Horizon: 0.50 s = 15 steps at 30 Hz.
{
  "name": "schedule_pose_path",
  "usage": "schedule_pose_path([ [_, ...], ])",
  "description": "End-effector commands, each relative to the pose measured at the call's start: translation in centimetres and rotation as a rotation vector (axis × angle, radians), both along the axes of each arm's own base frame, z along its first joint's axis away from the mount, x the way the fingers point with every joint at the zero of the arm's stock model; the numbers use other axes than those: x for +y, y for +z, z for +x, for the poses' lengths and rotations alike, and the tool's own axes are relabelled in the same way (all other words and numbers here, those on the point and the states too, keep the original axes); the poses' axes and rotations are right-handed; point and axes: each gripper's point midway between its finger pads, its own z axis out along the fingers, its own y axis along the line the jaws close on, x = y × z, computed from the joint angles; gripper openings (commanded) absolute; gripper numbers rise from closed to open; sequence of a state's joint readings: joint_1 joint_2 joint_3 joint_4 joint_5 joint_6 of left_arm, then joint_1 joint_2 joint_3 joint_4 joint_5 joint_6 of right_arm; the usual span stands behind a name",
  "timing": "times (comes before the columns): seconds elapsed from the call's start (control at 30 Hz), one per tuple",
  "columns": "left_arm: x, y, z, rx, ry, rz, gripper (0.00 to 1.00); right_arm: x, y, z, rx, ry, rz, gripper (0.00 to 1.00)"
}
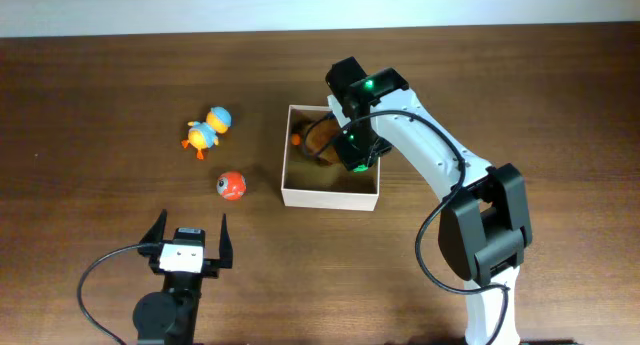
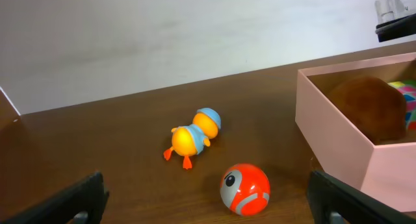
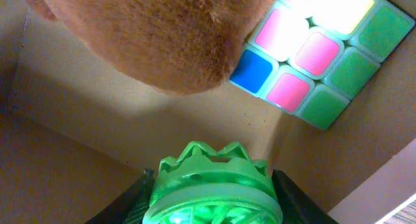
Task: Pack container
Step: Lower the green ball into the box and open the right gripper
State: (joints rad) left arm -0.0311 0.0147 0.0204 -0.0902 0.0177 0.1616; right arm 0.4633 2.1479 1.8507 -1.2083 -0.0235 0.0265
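The container [image 1: 330, 197], a shallow cream-walled box with a tan floor, sits mid-table; its wall also shows in the left wrist view [image 2: 338, 133]. Inside lie a brown plush toy [image 3: 149, 36] and a colourful puzzle cube [image 3: 318, 49]. My right gripper [image 3: 211, 188] is over the box, opening around a glowing green crown-topped toy [image 3: 211, 182]; from overhead its green light shows at the box's right side [image 1: 355, 150]. My left gripper [image 1: 188, 243] is open and empty near the front edge, facing a red ball toy [image 2: 245, 188] and an orange-and-blue duck toy [image 2: 193, 136].
The duck toy [image 1: 207, 130] and the red ball [image 1: 231, 185] lie on the brown table left of the box. A pale wall runs along the table's far edge [image 2: 162, 42]. The right arm reaches over from the front right [image 1: 480, 225].
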Motion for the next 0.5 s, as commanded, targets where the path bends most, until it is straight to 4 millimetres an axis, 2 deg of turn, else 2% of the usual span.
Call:
schedule_pose_path([
  [0.0,0.11,-0.11,-0.01,-0.003,0.007,0.013,0.99,-0.44,0.30,0.08,-0.010,-0.010,-0.006,0.47],
  [0.1,0.11,-0.11,-0.01,-0.002,0.007,0.013,0.99,-0.44,0.30,0.08,-0.010,-0.010,-0.005,0.48],
  [0.23,0.11,-0.11,-0.01,-0.002,0.007,0.013,0.99,-0.43,0.30,0.10,-0.011,-0.010,-0.005,0.53],
  [0.47,0.11,-0.13,-0.01,-0.002,0.007,0.013,0.99,-0.40,0.30,0.16,-0.013,-0.010,-0.004,0.54],
])
